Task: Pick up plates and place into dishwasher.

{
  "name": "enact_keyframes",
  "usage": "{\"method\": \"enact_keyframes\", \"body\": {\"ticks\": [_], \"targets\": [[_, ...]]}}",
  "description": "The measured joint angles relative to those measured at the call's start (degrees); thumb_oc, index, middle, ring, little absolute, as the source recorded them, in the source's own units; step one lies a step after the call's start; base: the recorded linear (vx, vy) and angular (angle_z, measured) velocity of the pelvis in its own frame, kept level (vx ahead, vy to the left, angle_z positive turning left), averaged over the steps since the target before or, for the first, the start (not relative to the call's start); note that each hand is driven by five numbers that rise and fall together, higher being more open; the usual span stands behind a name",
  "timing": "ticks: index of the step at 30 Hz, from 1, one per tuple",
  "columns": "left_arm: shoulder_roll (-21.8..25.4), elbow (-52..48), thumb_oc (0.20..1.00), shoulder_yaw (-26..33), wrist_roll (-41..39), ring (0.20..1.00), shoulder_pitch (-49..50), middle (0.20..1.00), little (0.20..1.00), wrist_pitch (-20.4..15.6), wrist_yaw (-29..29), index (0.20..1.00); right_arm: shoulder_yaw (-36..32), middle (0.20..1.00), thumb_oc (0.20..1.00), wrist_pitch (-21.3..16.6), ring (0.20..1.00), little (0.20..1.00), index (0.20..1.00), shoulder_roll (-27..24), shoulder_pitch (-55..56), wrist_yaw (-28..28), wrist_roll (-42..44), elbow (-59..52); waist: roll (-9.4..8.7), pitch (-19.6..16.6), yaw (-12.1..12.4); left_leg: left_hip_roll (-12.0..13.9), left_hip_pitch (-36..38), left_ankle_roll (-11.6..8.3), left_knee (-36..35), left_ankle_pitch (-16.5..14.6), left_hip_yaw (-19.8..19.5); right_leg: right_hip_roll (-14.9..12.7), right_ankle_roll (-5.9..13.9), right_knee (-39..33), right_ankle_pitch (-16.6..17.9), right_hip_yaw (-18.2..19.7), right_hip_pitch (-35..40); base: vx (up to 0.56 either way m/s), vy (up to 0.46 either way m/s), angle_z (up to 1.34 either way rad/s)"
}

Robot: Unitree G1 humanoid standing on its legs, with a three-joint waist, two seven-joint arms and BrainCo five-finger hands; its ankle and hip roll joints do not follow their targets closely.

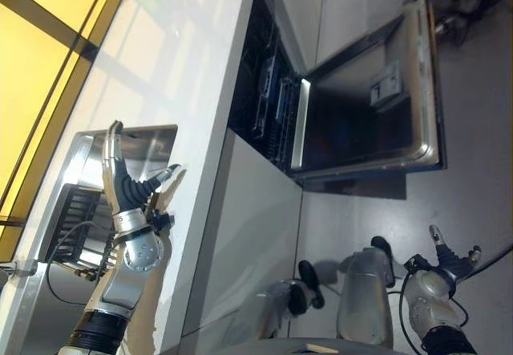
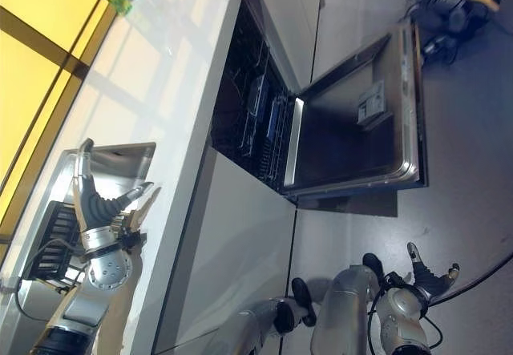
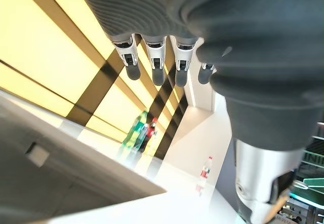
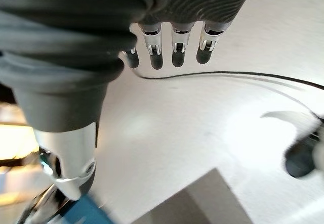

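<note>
Over the sink (image 1: 152, 143), the left hand (image 1: 124, 183) is raised with fingers straight and spread, thumb out, holding nothing. Sink is set in the white counter (image 1: 200, 74); a dark rack (image 1: 76, 223) sits in it, on the side away from the dishwasher (image 1: 353, 106). Can't make out any plates, in the sink or elsewhere. Right hand (image 1: 453, 259) hangs low over the floor, well clear of the sink, fingers loosely spread, also empty.

Progress judgement: nothing picked yet. Dishwasher door (image 1: 365, 102) is already down and its dark baskets (image 1: 268, 102) are exposed, so loading is unblocked; grasp, carry and place all remain.

View differences: left wrist view picks up bottles (image 3: 142, 133) far along the counter past the sink. Right wrist view gives fingertips (image 4: 179, 54) over floor with a black cable and a robot foot.
</note>
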Motion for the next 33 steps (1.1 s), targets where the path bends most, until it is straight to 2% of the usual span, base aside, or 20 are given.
{"method": "enact_keyframes", "body": {"ticks": [6, 9, 15, 21, 29, 33], "targets": [[0.6, -2.9, 1.000, 1.2, 0.0, 1.000, 0.1, 1.000, 1.000, -0.2, 2.5, 1.000, -0.1, 1.000, 1.000, -7.0, 1.000, 1.000, 1.000, 0.9, -8.6, 7.3, 9.1, 0.9, 0.44, 0.5, 1.3, -0.5, -5.8, -0.19, 7.9, -2.5, 0.5, -1.2, -0.25, 7.8, -3.4, 1.1, -6.0, -0.02, 0.010, 0.09], [2.0, -3.6, 1.000, 1.9, -0.1, 1.000, -0.4, 1.000, 1.000, 0.2, 3.1, 1.000, -1.0, 1.000, 1.000, -8.8, 1.000, 1.000, 1.000, 0.7, -12.5, 9.6, 11.2, 2.3, 0.78, 0.2, 2.0, -0.4, -9.5, -0.57, 12.5, -4.7, 0.3, -1.4, -0.70, 12.4, -5.5, 1.6, -9.5, 0.08, -0.028, 0.10], [5.1, -4.0, 1.000, 1.9, -0.2, 1.000, -1.2, 1.000, 1.000, 2.0, 4.2, 1.000, -1.1, 1.000, 1.000, -12.1, 1.000, 1.000, 1.000, -0.7, -18.9, 10.1, 11.1, 4.9, 1.87, -0.6, 2.6, -0.3, -15.3, -1.44, 19.1, -6.6, 0.1, -1.4, -1.42, 19.4, -7.6, 3.0, -15.7, 0.00, -0.016, 0.06], [7.3, -4.1, 1.000, 1.5, -2.1, 1.000, -1.8, 1.000, 1.000, 2.9, 5.6, 1.000, -1.4, 1.000, 1.000, -15.7, 1.000, 1.000, 1.000, -3.8, -28.5, 9.2, 11.1, 7.1, 3.33, -1.8, 3.3, -0.1, -20.6, -1.39, 23.4, -6.9, 1.0, -1.3, -1.68, 23.5, -7.7, 4.8, -21.7, 0.00, 0.000, 0.00], [9.7, -4.2, 1.000, 0.8, -3.3, 1.000, -1.7, 1.000, 1.000, 2.8, 6.6, 1.000, -2.5, 1.000, 1.000, -16.8, 1.000, 1.000, 1.000, -5.7, -34.8, 14.4, 12.4, 7.8, 4.62, -2.8, 4.1, -0.2, -24.6, -1.32, 26.3, -7.0, 1.5, -1.1, -1.96, 26.3, -7.6, 6.1, -26.1, 0.00, 0.000, 0.00], [11.0, -3.9, 1.000, 1.0, -5.2, 1.000, -1.6, 1.000, 1.000, 2.2, 6.6, 1.000, -2.5, 1.000, 1.000, -16.7, 1.000, 1.000, 1.000, -6.0, -34.7, 21.4, 16.7, 7.8, 4.96, -3.1, 4.6, 0.0, -26.0, -1.35, 27.0, -7.0, 1.5, -0.9, -2.20, 26.9, -7.4, 6.2, -27.7, -0.04, -0.030, -0.03]]}}
